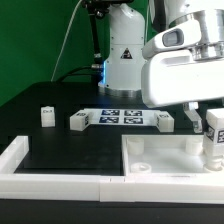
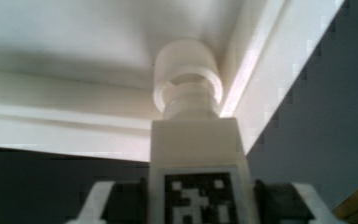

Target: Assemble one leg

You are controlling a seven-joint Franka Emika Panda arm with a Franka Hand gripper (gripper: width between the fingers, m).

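On the exterior view's left, a small loose leg (image 1: 45, 117) stands alone on the black surface (image 1: 60, 145). Just to its right sits a second loose leg (image 1: 80, 121). Next comes the flat marker board (image 1: 120, 116). A third loose leg (image 1: 165, 121) sits at the board's far end. It is near the arm, so a wide swing could knock it away.

Furthest to the exterior view's right, the fingers (image 1: 197, 118) are clamped on the leg (image 1: 212, 140). They hold it upright over a corner of the big white tabletop (image 1: 160, 152). In the wrist view the leg (image 2: 194, 130) points its round tip into that corner, just beside the raised rim. That view is blurry, so I cannot tell if the tip touches the tabletop.

If the leg is a bit off, the tip may bump the rim and miss its spot. A hard push could make the tabletop slide. A twist while tilted could jam the leg or make it slip in the fingers.

There are no words to read. The legs and the board carry only black-and-white square tags. A triangle sticker (image 1: 127, 55) on the robot's base is too small to read.
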